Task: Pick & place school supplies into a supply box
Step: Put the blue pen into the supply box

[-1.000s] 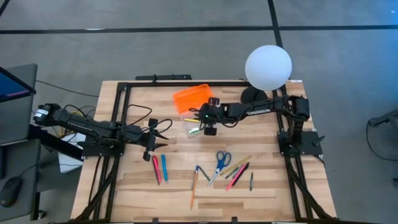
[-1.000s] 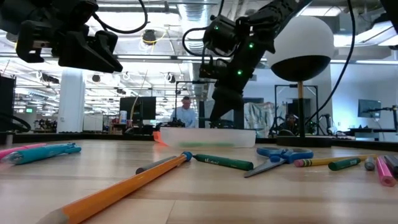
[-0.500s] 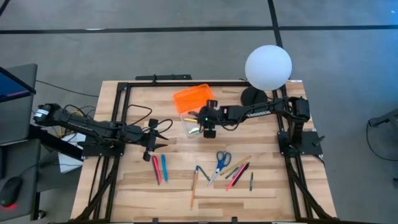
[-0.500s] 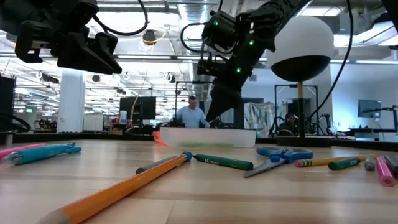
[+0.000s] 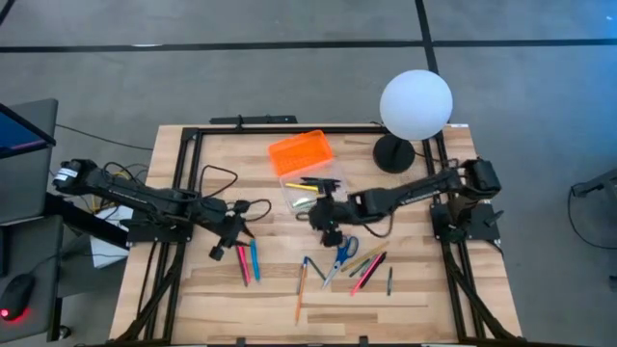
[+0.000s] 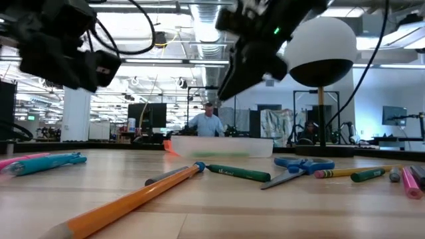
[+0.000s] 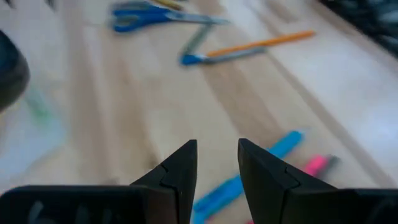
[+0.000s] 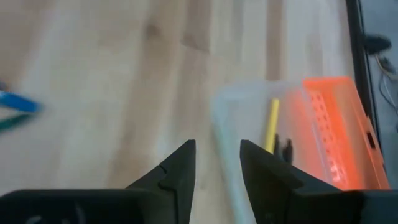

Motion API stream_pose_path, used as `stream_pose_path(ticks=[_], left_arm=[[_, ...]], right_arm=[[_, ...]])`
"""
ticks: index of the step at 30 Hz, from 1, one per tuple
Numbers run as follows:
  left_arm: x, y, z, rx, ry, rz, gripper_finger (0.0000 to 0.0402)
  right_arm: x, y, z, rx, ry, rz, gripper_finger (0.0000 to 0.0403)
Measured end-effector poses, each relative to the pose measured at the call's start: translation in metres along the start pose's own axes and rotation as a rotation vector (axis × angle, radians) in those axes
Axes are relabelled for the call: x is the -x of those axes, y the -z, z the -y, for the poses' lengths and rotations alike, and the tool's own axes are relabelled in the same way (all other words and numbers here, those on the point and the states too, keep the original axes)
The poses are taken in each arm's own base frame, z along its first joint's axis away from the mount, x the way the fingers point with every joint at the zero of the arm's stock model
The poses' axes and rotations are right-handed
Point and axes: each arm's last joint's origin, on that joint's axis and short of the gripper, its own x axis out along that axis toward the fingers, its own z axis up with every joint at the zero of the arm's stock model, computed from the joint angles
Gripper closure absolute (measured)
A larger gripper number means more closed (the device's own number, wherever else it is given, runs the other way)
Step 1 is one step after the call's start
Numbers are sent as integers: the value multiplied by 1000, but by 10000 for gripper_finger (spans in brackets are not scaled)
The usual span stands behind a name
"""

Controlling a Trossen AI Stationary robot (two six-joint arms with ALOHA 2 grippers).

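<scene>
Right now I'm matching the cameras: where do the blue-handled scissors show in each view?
High view: scissors right of centre, below the supply box.
Low view: right of centre, before the box.
Left wrist view: top edge.
Right wrist view: not identifiable.
Shared landmark: the supply box.

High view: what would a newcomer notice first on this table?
Probably the white globe lamp at the table's far right corner, then the supply box with its bright orange lid open beside it. Nearer the front edge, pens, pencils and the blue-handled scissors lie scattered, with the right claw just above them and the left claw beside a pink and a blue pen.
</scene>
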Motion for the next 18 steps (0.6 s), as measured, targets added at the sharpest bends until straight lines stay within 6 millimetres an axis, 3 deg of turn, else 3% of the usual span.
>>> stream_pose_path(ticks=[10,18], left_arm=[[-39,9,8,-53,109,-112,290],[-61,14,15,-108,126,-219,290]], right_arm=[[58,-18,-51,52,-86,161,284],[88,-21,-92,80,-75,214,285]])
